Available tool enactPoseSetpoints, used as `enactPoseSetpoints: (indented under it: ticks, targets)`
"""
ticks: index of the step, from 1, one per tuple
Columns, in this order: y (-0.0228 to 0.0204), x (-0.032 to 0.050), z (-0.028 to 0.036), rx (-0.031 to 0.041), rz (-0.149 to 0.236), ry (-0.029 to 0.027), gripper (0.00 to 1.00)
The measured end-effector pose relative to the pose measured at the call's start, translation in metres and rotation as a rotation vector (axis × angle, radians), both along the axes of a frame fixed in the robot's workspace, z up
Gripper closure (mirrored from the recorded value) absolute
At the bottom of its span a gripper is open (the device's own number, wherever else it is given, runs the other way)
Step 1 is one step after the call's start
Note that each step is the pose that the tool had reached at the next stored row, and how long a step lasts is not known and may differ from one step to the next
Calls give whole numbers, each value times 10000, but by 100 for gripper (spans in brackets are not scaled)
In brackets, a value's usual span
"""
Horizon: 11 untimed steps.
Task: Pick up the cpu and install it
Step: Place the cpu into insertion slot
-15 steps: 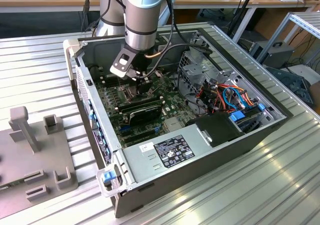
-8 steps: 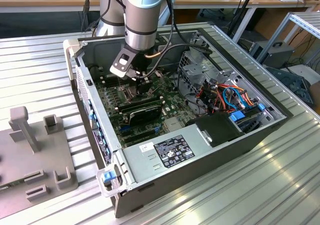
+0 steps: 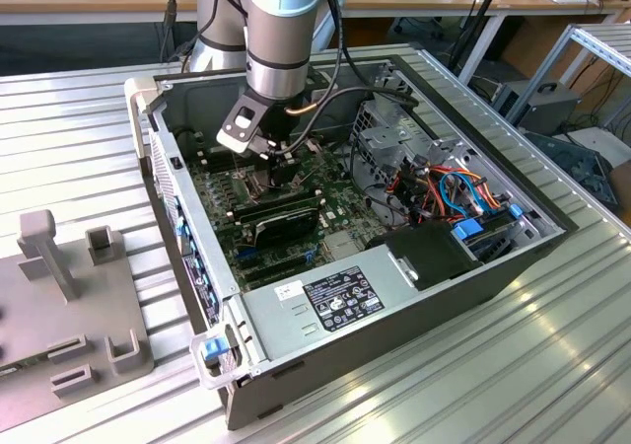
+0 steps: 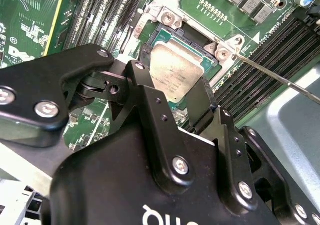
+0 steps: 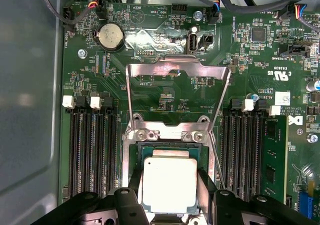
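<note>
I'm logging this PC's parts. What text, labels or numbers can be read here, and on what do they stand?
On the power supply label: dense print and symbols, too small to read.
On the white sticker beside it: too small to read.
On the motherboard: white component markings all over, too fine to quote reliably.
On the cpu: faint marking on its metal top, unreadable.
On the housing of the gripper: white letters, cut off.

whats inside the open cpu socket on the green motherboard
The small square cpu with a silver-grey metal top lies in the dark socket, whose shiny hinged metal frame stands open. Whatever is beneath the chip is covered by it.
</note>
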State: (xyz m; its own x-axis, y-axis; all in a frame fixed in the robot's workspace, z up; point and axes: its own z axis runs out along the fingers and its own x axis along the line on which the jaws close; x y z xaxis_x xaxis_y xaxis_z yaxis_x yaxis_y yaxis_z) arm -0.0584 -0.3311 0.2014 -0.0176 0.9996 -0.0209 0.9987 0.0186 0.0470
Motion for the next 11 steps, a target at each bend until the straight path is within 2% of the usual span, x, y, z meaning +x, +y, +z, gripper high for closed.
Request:
enactPoseSetpoints:
  ticks: [11]
  targets:
    - [0,0,-2,0,12,-1,47]
